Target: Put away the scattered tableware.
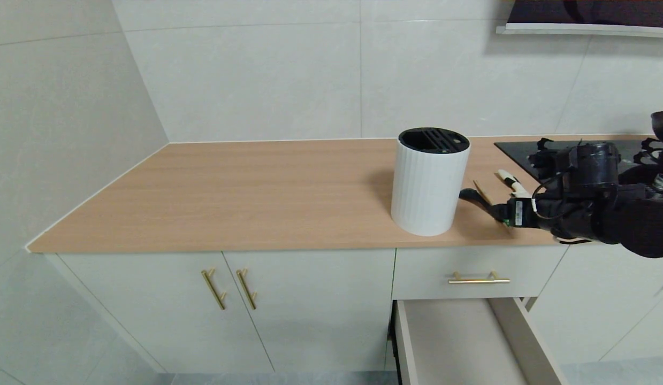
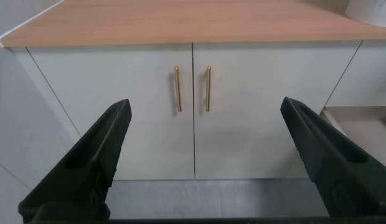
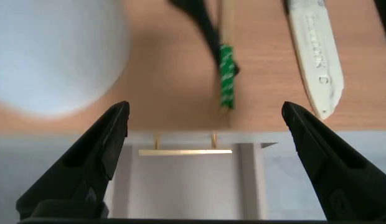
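Holder (image 1: 430,182): white, black slotted top, upright on worktop (image 1: 256,187).
Tableware: black utensil (image 3: 199,22), chopstick (image 3: 225,81) and white knife (image 3: 316,53) lie right of holder.
Right gripper (image 3: 204,111): over them, jaws spread.
Left gripper (image 2: 205,107): jaws spread.
Drawer (image 1: 459,342): open below holder.

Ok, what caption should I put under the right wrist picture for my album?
Open right tool hovers near a green-tipped stick, a black handle and a white utensil beside the white holder.

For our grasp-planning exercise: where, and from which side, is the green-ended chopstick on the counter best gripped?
Grip the chopstick probably at its green end, from above, jaws across it: it lies flat, that end clear of the black utensil.
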Robot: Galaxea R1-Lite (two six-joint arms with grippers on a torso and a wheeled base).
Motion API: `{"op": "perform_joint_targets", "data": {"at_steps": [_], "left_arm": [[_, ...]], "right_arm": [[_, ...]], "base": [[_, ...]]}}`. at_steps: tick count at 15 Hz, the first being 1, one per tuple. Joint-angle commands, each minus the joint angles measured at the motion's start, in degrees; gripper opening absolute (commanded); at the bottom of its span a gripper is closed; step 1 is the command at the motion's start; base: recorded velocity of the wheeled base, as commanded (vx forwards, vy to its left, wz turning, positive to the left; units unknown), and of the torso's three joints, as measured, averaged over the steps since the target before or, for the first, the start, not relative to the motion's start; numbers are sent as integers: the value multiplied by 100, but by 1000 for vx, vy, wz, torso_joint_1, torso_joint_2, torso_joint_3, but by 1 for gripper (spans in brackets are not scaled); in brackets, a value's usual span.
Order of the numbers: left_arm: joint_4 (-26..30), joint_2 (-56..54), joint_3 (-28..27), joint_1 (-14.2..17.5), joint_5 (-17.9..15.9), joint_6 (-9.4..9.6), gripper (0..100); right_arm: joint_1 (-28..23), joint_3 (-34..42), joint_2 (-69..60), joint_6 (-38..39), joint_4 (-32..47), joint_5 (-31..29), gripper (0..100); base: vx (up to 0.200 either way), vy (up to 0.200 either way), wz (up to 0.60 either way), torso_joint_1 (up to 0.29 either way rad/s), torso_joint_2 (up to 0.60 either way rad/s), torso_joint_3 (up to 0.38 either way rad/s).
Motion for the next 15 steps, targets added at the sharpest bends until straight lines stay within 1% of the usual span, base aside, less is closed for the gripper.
{"op": "perform_joint_targets", "data": {"at_steps": [1, 6, 15], "left_arm": [[-1, 9, 0, 2, 1, -1, 100], [-1, 9, 0, 2, 1, -1, 100], [-1, 9, 0, 2, 1, -1, 100]], "right_arm": [[-142, -183, 394, 57, 10, 1, 100], [-239, -315, 851, 74, -43, 1, 100], [-230, -403, 992, 206, -52, -8, 100]], "base": [[0, 0, 0, 0, 0, 0], [0, 0, 0, 0, 0, 0], [0, 0, 0, 0, 0, 0]]}}
